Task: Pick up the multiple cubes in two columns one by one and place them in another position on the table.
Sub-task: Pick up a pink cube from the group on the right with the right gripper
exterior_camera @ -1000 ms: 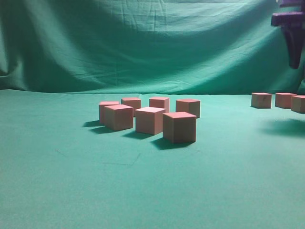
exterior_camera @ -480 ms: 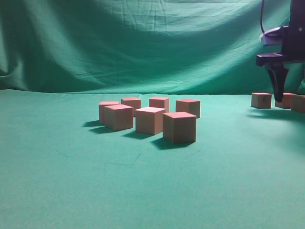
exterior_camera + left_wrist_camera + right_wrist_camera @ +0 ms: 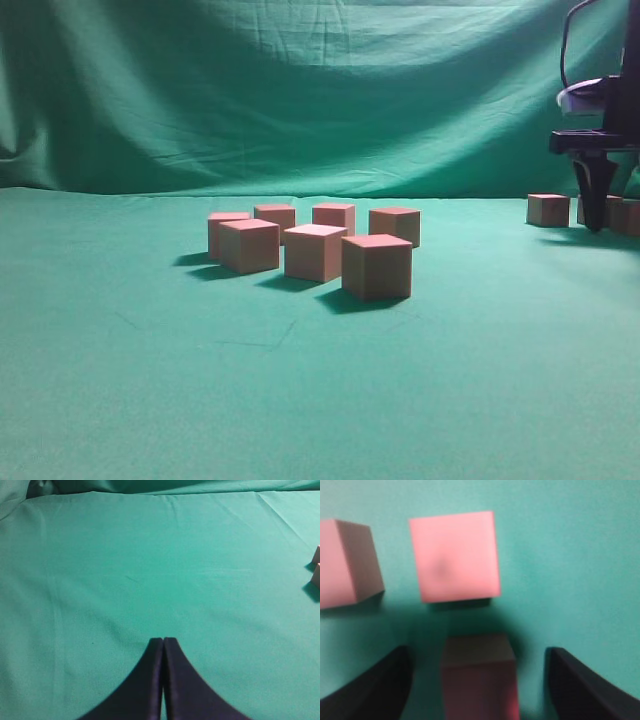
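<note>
Several salmon-pink cubes [image 3: 315, 252] stand in two columns at the middle of the teal table [image 3: 150, 360]. Three more cubes stand apart at the far right; the leftmost [image 3: 548, 209] is in full view, the others are partly hidden by my right gripper [image 3: 596, 222], which hangs low among them. In the right wrist view the right gripper [image 3: 479, 652] is open, with one cube [image 3: 479, 685] between its jaws and clear of both. Two more cubes [image 3: 455, 555] [image 3: 345, 562] lie beyond. My left gripper [image 3: 163, 641] is shut and empty over bare cloth.
A green backdrop [image 3: 300, 90] hangs behind the table. Slivers of two cubes [image 3: 316, 565] show at the right edge of the left wrist view. The left arm is out of the exterior view.
My right gripper has come down from the top right corner to table level among the three cubes at the far right. The cubes have not moved.
</note>
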